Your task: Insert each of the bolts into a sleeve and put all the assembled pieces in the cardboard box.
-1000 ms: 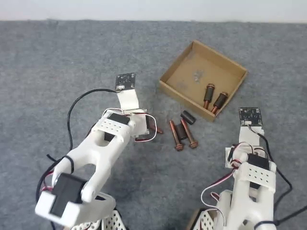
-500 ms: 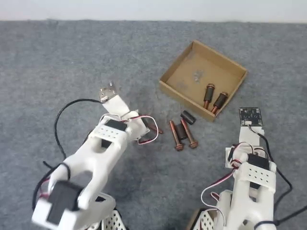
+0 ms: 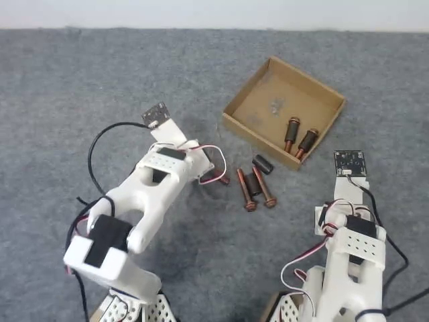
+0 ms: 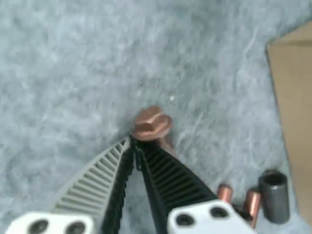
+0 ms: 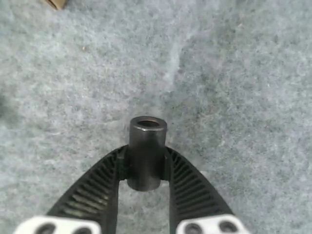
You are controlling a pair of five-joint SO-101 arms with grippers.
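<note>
My left gripper (image 4: pixel 134 144) is shut and empty over a copper bolt (image 4: pixel 152 124), whose hexagonal head sticks out past the fingertips on the carpet. From above, that bolt (image 3: pixel 222 179) lies left of the loose parts. Two more copper bolts (image 3: pixel 245 190) (image 3: pixel 264 187) and two black sleeves (image 3: pixel 263 164) (image 3: pixel 253 182) rest on the carpet before the cardboard box (image 3: pixel 258 131). Two assembled pieces (image 3: pixel 291 134) (image 3: pixel 307 142) lie inside it. My right gripper (image 5: pixel 146 153) is shut on a black sleeve (image 5: pixel 146 146), held with its bore facing toward the camera.
Grey carpet covers the whole table. The right arm (image 3: pixel 348 235) stands at the near right, right of the loose parts. A box wall (image 4: pixel 292 97) shows in the left wrist view, with a sleeve (image 4: pixel 274 195) and bolt ends (image 4: pixel 224 192) beside it.
The left arm's wrist has swung left and partly back, and its upper arm has shifted, while the bolt at its fingertips stays near the same spot. The right arm has not moved.
</note>
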